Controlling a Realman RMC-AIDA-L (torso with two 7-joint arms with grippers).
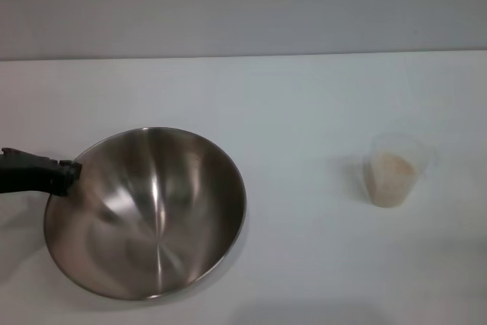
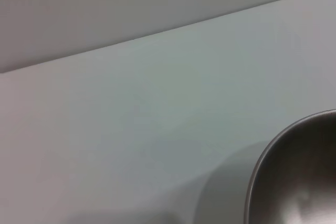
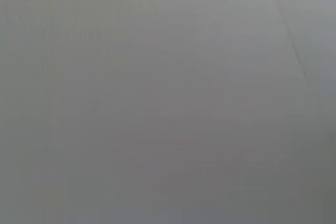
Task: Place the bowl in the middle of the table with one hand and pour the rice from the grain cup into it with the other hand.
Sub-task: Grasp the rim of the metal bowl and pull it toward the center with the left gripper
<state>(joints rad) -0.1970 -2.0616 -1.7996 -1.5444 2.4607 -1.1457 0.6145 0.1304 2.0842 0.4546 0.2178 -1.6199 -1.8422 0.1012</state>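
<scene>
Left gripper [image 1: 68, 171] clamped on the left rim of the bowl [image 1: 152, 211], reaching in from the left edge of the head view. Bowl sat left of centre on the table [image 1: 289, 97], tilted a little, its right side seemingly raised. Grain cup [image 1: 394, 176] stood upright, well apart to the right, rice [image 1: 391, 173] filling most of it. Right gripper out of sight, so no telling whether open or shut; right wrist view showed only blank grey surface.

Probably mid-placement. Best done by sliding or carrying the bowl rightward toward the middle, keeping it level, setting the base flat before letting go. Release only once settled, since a round-bottomed bowl would likely rock. Stop short of the cup.
</scene>
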